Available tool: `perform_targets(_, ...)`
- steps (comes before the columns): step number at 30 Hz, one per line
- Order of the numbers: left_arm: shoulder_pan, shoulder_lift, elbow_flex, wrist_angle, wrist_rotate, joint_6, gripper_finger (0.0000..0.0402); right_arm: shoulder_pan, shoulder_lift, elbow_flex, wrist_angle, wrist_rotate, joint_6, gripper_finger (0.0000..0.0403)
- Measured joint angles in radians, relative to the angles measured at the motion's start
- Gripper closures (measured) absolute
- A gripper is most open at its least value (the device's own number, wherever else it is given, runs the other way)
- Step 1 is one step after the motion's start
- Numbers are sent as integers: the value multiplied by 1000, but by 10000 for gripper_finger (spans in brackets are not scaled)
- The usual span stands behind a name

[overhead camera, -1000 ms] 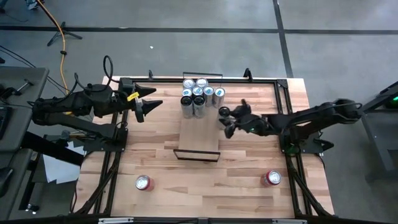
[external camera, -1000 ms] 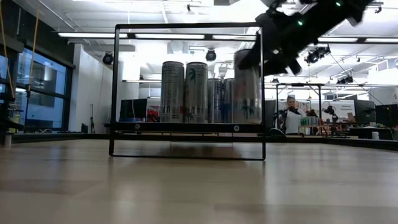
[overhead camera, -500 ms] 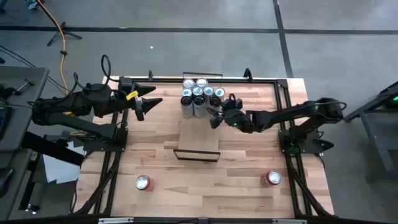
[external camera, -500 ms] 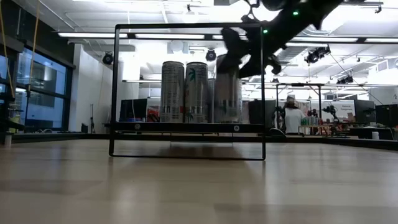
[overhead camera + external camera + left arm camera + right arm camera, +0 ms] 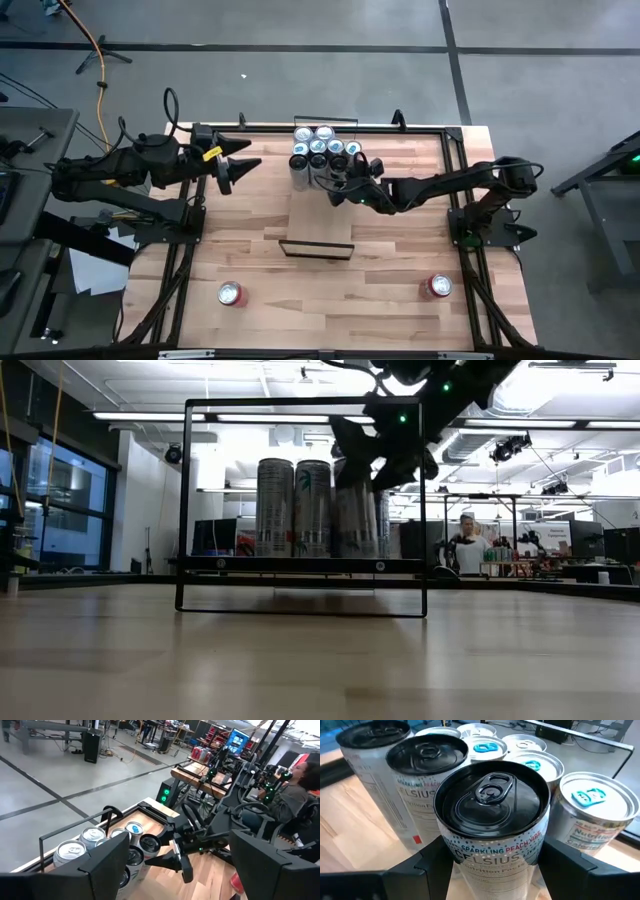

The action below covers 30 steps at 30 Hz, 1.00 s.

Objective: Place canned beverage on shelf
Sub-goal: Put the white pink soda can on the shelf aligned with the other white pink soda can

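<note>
Over the far end of the shelf [image 5: 318, 205], the right gripper [image 5: 343, 187] is seen clamped on a tall black-topped can [image 5: 492, 815], its fingers pressed against the can's two sides in the right wrist view. The can is held upright, just beside the cluster of cans [image 5: 322, 152] already standing at the shelf's back. In the low view it is carried at about the same level as the shelved cans [image 5: 296, 507], within the black frame [image 5: 186, 505], but whether its base touches the plank cannot be told.

The step in hand is judged to be the setting down. It is best done by lowering the can straight, with no tilt, into the free spot at the front of the group, so that the neighbours, which are close on the far side and on the left, are not nudged. The grip should be released only once the base is felt to rest flat on the wood. The fingers should then be opened no wider than needed, since the adjacent cans stand near, and the gripper drawn back toward the open front of the shelf rather than sideways.

The left gripper [image 5: 238, 167] waits near the table's left edge, its fingers spread and empty. Two red cans [image 5: 231, 293] are left at the table's near side, well apart.
</note>
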Motion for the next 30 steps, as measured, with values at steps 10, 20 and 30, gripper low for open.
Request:
perform_targets(10, 0, 0, 0, 0, 15, 0, 103, 0, 0, 0, -15, 3, 47, 166)
perform_targets(20, 0, 0, 0, 0, 15, -6, 103, 0, 0, 0, -15, -6, 47, 166)
perform_targets(30, 0, 0, 0, 0, 15, -7, 103, -1, -1, 0, -28, -7, 35, 166)
